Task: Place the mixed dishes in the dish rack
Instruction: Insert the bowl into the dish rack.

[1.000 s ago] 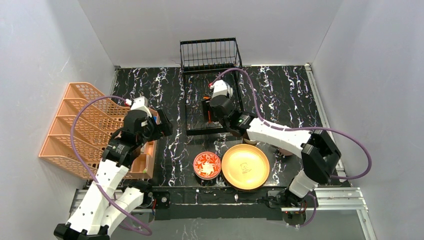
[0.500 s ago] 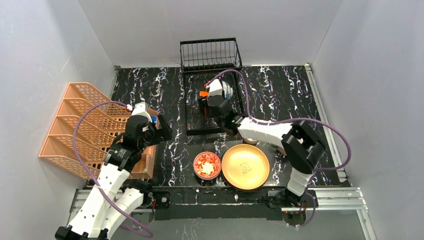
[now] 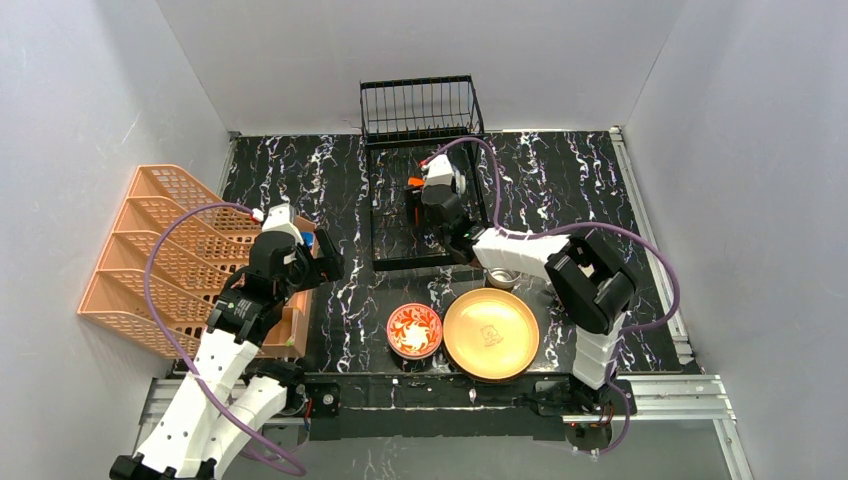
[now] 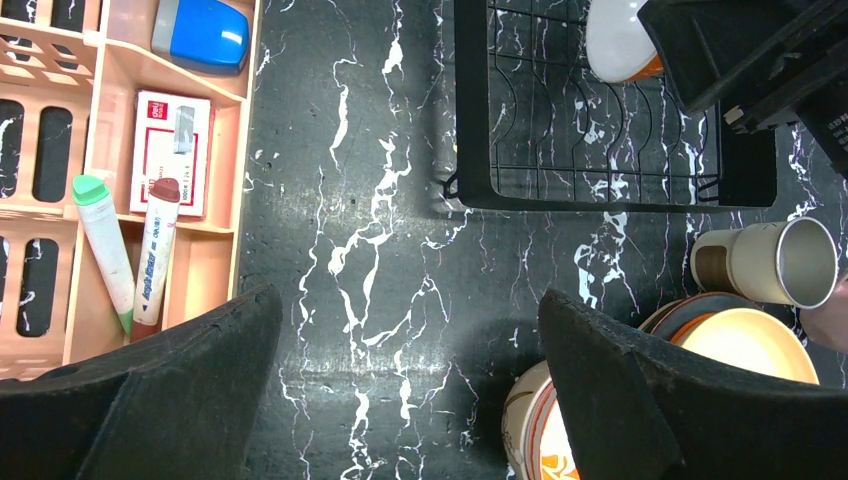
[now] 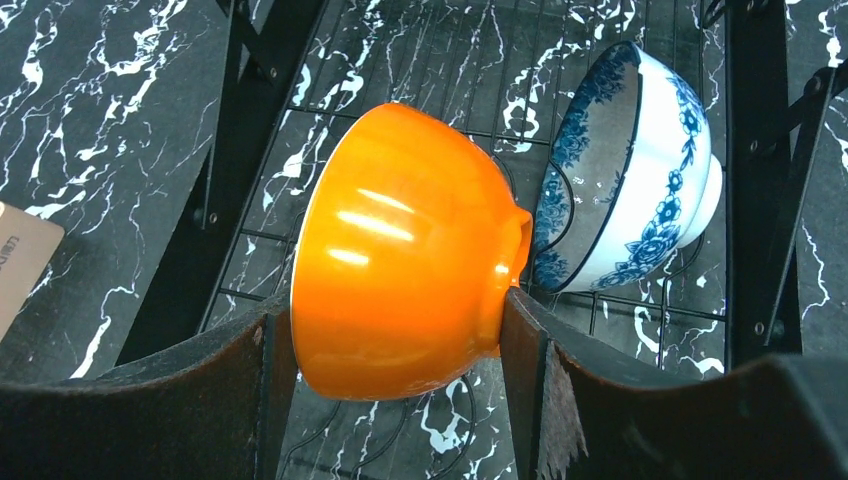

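Observation:
My right gripper (image 5: 395, 310) is shut on an orange bowl (image 5: 400, 260), held on its side with one finger on the rim and one on the foot, just over the wires of the black dish rack (image 5: 250, 110). A blue-patterned bowl (image 5: 640, 170) stands on edge in the rack right beside it. From above, the right gripper (image 3: 428, 195) is inside the dish rack (image 3: 372, 210). My left gripper (image 4: 408, 295) is open over bare tabletop, holding nothing. A red floral bowl (image 3: 414, 329), a yellow plate (image 3: 491, 333) and a steel cup (image 3: 502, 277) sit in front of the rack.
An orange lattice rack (image 3: 150, 260) stands along the left edge. Beside it is a tray (image 4: 240, 150) holding markers, a small box and a blue item. The steel cup (image 4: 790, 262) stands upright near the yellow plate (image 4: 750, 340). White walls enclose the table.
The right gripper carried the orange bowl deeper into the rack, and its elbow folded inward, which uncovered the steel cup. The left arm drew back slightly and stayed open.

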You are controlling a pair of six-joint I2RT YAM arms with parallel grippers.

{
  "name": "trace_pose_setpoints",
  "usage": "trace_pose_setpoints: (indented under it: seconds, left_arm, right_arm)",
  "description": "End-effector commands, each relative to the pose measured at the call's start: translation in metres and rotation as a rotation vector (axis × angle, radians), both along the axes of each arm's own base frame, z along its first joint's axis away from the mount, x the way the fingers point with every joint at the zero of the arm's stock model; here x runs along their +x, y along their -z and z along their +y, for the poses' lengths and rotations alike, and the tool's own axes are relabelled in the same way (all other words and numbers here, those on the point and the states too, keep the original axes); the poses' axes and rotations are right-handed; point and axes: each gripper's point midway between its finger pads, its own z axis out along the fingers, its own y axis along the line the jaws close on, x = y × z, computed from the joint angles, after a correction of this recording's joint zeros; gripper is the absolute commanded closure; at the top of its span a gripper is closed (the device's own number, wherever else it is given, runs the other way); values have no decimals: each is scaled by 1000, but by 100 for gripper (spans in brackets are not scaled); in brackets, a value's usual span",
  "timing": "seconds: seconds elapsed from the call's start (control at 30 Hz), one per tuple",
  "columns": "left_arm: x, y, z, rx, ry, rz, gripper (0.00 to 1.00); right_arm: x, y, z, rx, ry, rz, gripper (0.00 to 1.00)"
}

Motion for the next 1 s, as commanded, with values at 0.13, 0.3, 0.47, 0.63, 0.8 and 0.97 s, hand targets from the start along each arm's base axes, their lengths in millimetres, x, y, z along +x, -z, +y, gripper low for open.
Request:
trace_pose_setpoints:
  seconds: [0.13,0.3,0.47,0.63,0.8,0.97]
  left_arm:
    - [1,-2,4,14,-10,-22,2]
    - [1,-1,3,13,-7,-21,2]
    - [1,0,3,13,-4,-17,2]
    - [1,-1,3,13,-4,-17,2]
    - [1,0,3,14,-3,-15,2]
    - [1,-1,3,14,-6,-22,2]
  right_arm:
    - [29,-44,10,188,63,-91,99]
    - [36,-40,11,226,73,-69,99]
    - [43,-34,10,243,100,-53,99]
    - [49,-30,16,256,91,-41,99]
    - [51,-29,21,267,80,-32,99]
    - [51,-20,22,263,81,-8,99]
